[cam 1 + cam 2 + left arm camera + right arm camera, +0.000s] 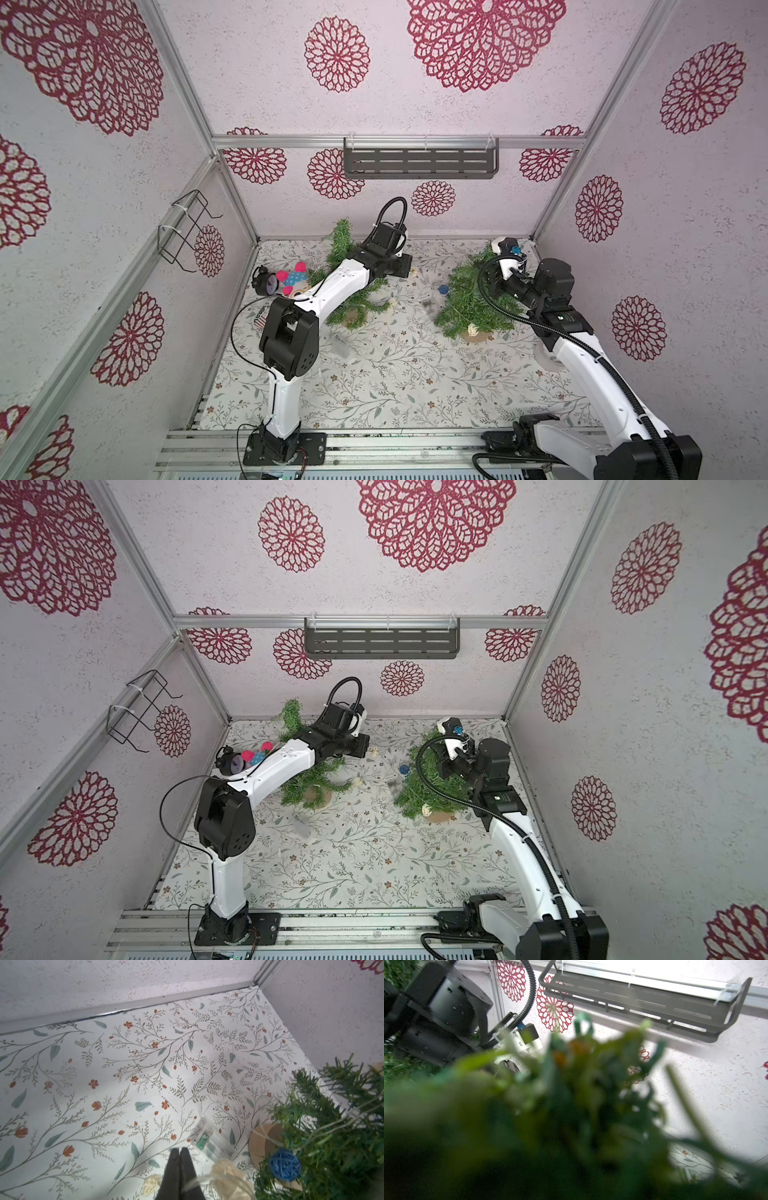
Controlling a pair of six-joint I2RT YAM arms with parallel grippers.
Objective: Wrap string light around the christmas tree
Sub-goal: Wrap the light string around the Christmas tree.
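- Looking out from the arm bases, first on the flowered mat point(395, 374): wooden disc point(473, 336) carrying the right tree point(465, 303), close to the right wall.
- Just beside that tree, toward mid-mat: clear box point(204, 1139) of the string light point(199, 1178), lying flat on the mat, near the disc but apart from it.
- Thin pale wire point(202, 1113) leading off the box across the mat; more strands draped over the disc and the lower branches.
- Blue ball point(285, 1166) on a low branch at the tree's edge, over the disc's rim in the left wrist view.
- Left claw point(179, 1149) pressed together, seemingly pinching the wire, a loop running off the fingertips; short of the box, not touching it; two cream balls point(227, 1169) close by.
- Right claw point(444, 766) sunk in the upper branches of the right tree; foliage a blur across the right wrist view, so cannot tell whether apart, together or gripping.
- Left tree point(341, 245) a little farther back, partly under the left arm; clock point(266, 282) and plush toy point(293, 277) beside it by the left wall.
- Farthest: grey shelf point(419, 162) on the back wall.
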